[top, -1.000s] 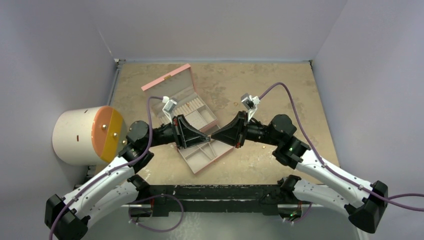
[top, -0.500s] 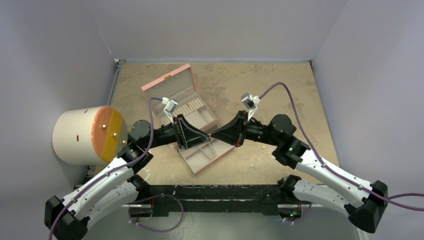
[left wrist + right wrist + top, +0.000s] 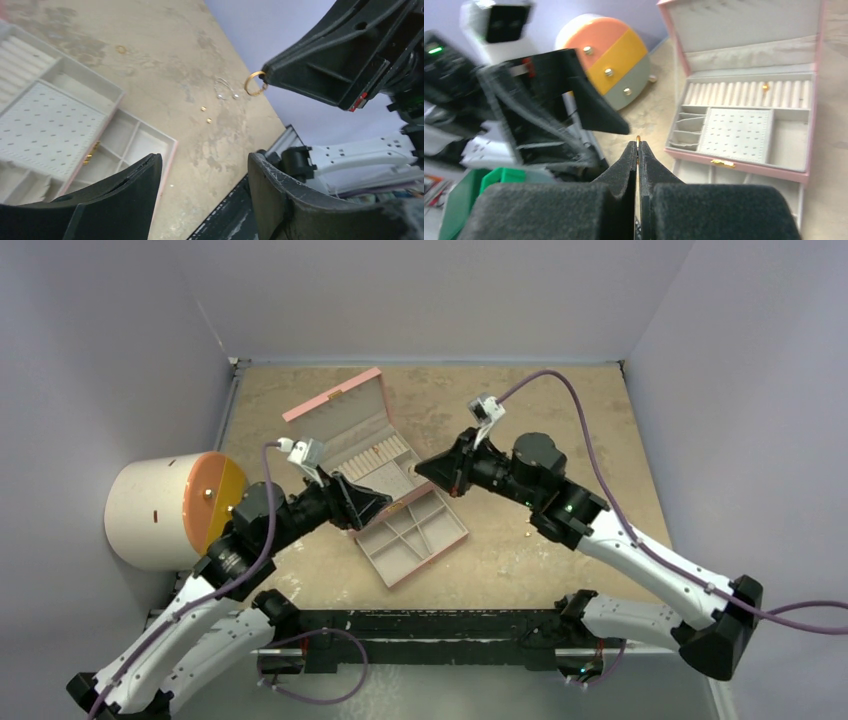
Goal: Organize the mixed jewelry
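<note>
In the right wrist view the gold ring (image 3: 638,138) is only a sliver between the right gripper (image 3: 638,149)'s pressed fingers, and the left arm (image 3: 514,115) is blurred. From above the ring is too small to see. The left wrist picture's edge cuts off the pink box (image 3: 50,125).

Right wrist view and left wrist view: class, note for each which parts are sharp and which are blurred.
Right wrist view: the pink box looks fairly sharp, the left arm is smeared by blur. Left wrist view: the gold ring pinched in the right gripper is crisp, the dark near fingers soft.
</note>
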Robot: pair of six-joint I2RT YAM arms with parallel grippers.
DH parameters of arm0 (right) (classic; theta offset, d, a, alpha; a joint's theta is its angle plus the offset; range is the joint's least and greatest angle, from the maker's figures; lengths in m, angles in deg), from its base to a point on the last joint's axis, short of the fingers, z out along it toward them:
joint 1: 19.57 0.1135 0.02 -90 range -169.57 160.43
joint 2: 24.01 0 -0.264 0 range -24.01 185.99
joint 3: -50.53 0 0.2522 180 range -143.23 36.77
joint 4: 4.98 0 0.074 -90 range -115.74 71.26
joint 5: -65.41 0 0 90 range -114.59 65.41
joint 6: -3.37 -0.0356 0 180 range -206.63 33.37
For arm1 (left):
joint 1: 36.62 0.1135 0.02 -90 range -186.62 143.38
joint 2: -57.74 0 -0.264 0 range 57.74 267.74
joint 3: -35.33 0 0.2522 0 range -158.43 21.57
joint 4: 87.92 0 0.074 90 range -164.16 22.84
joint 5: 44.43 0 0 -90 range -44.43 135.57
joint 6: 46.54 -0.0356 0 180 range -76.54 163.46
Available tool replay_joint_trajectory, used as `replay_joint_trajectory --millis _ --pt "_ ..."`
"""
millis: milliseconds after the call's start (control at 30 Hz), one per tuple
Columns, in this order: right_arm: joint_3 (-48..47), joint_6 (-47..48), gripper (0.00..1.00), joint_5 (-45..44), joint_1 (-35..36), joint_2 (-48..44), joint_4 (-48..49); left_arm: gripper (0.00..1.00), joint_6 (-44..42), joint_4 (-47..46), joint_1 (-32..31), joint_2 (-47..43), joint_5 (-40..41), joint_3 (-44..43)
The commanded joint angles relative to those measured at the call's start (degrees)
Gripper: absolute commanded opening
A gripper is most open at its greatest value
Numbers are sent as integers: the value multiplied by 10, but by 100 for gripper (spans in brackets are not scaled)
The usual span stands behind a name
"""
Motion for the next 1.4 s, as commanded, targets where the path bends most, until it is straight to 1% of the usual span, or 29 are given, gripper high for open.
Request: replay_joint_trajectory --millis 0,100,200,300,467,600,767,1000,1367 --pt "-88 51 0 -84 0 69 -78 64 -60 92 -1 -22 111 -56" --pt "-149 72 0 -122 0 131 -135 64 -78 135 -1 -31 160 -81" --pt "-215 90 0 -129 0 200 -188 64 -86 176 -1 -36 218 -103" --pt "-294 111 0 -129 0 271 -236 67 -87 213 -1 -35 279 -118" --pt "-400 132 0 -150 0 384 -295 73 -80 234 -1 -49 350 -113" --pt "-476 138 0 -159 0 464 -329 74 -81 238 -1 -55 391 -110" --pt "-547 143 0 -172 0 543 -345 74 -89 235 -1 -59 409 -91" --pt "-635 154 0 -190 0 633 -368 74 -90 230 -1 -59 404 -84" --pt "-667 169 0 -198 0 688 -355 74 -91 227 0 -56 399 -83"
